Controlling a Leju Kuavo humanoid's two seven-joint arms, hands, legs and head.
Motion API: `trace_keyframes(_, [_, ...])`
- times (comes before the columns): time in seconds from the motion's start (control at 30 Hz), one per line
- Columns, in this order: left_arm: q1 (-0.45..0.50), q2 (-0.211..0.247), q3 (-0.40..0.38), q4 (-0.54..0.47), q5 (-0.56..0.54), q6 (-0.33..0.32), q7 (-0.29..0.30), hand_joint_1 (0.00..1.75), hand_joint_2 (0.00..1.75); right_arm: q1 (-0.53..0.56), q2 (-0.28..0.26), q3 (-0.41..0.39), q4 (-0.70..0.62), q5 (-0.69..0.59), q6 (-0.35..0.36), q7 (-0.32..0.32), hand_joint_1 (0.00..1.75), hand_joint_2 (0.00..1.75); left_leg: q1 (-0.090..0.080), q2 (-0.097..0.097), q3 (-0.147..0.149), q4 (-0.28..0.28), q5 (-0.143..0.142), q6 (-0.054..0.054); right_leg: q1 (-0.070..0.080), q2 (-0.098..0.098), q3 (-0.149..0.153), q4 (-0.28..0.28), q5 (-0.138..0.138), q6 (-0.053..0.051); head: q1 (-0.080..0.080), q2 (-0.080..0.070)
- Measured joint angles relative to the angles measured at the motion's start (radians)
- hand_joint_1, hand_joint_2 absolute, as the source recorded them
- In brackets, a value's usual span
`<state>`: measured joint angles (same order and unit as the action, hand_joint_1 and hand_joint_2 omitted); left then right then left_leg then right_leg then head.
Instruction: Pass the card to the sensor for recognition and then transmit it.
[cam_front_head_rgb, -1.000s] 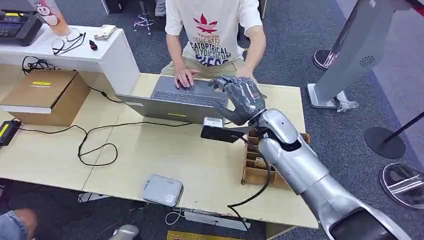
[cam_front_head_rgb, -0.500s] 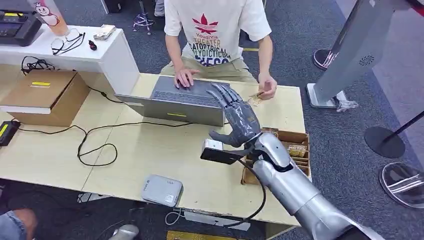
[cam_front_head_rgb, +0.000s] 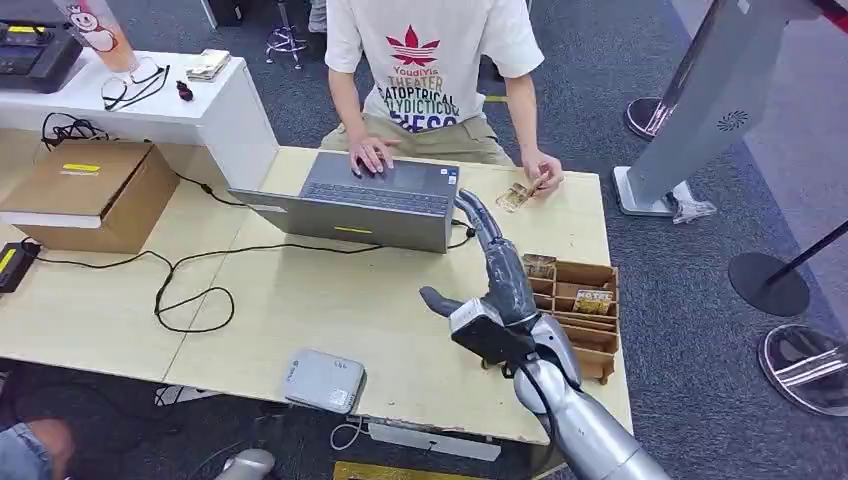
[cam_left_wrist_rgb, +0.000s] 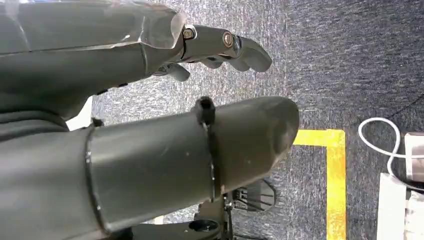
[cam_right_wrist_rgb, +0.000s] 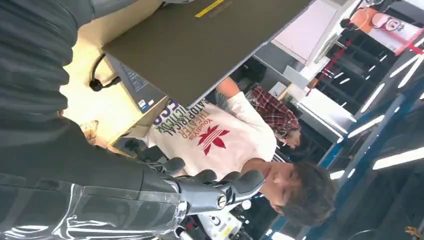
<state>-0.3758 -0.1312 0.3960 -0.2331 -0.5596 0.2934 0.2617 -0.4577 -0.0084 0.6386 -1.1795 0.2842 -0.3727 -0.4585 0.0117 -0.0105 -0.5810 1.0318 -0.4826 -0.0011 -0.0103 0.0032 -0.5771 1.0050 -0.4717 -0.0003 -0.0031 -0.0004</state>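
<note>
- The card (cam_front_head_rgb: 513, 196) lies on the tabletop (cam_front_head_rgb: 300, 300), held by a person's hand (cam_front_head_rgb: 543, 178) next to the laptop (cam_front_head_rgb: 350, 205).
- The right hand (cam_front_head_rgb: 497, 270) is open and holds nothing, near the box (cam_front_head_rgb: 580, 300).
- The left hand (cam_left_wrist_rgb: 150, 100) is open over the floor (cam_left_wrist_rgb: 350, 60).

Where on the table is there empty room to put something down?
The widest bare patch lies between the laptop, the looping black cable and the grey reader box. The far-right corner is crowded: the wooden card tray, the right hand and the person's hand holding a card.
</note>
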Motion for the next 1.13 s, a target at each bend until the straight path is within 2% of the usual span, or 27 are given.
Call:
trace_keyframes(0.23, [0.0, 0.002, 0.0, 0.0, 0.003, 0.004, 0.0, 0.0, 0.0, 0.036, 0.0, -0.017, -0.04, -0.037, -0.006, 0.001, 0.0, 1.75, 0.0, 0.0, 0.0, 0.0, 0.0, 0.0, 0.0, 0.0, 0.0, 0.0, 0.0, 0.0, 0.0, 0.0])
trace_keyframes(0.53, [0.01, 0.023, 0.0, 0.0, 0.025, -0.001, -0.013, 0.0, 0.0, 0.26, -0.01, -0.081, -0.157, -0.158, -0.047, -0.004, 0.0, 1.75, 0.0, 0.0, -0.001, 0.0, -0.001, -0.001, 0.0, 0.0, -0.001, 0.0, -0.001, 0.0, 0.0, 0.0])
trace_keyframes(0.63, [0.016, 0.031, 0.0, 0.0, 0.022, -0.01, -0.012, 0.0, 0.0, 0.32, -0.014, -0.11, -0.181, -0.242, -0.014, -0.006, 0.0, 1.75, 0.0, 0.0, -0.001, 0.0, -0.001, -0.001, 0.0, 0.0, -0.001, 0.0, -0.001, 0.0, 0.0, 0.0])
trace_keyframes(0.77, [0.017, 0.033, 0.0, 0.0, 0.022, -0.012, -0.013, 0.0, 0.0, 0.332, -0.015, -0.116, -0.185, -0.255, -0.008, -0.006, 0.0, 1.75, 0.0, 0.0, -0.001, 0.0, -0.001, -0.001, 0.0, 0.0, -0.001, 0.0, -0.001, 0.0, 0.0, 0.0])
trace_keyframes(0.83, [0.033, 0.042, 0.0, 0.0, 0.023, -0.016, -0.018, 0.0, 0.0, 0.398, -0.015, -0.146, -0.218, -0.322, 0.054, 0.001, 0.0, 1.75, 0.0, 0.0, -0.001, 0.0, -0.001, -0.001, 0.0, 0.0, -0.001, 0.0, -0.001, 0.0, 0.0, 0.0])
trace_keyframes(0.97, [0.038, 0.046, 0.0, 0.0, 0.028, -0.016, -0.011, 0.0, 0.0, 0.406, -0.015, -0.149, -0.224, -0.332, 0.095, 0.001, 0.0, 1.75, 0.0, 0.0, -0.001, 0.0, -0.001, -0.001, 0.0, 0.0, -0.001, 0.0, 0.0, 0.0, 0.0, 0.0])
trace_keyframes(1.13, [0.039, 0.052, 0.0, 0.0, 0.033, -0.018, -0.011, 0.0, 0.0, 0.406, -0.015, -0.15, -0.224, -0.338, 0.105, 0.001, 0.0, 1.75, 0.0, 0.0, -0.001, 0.0, -0.001, -0.001, 0.0, 0.0, -0.001, 0.0, 0.0, 0.0, 0.0, 0.0])
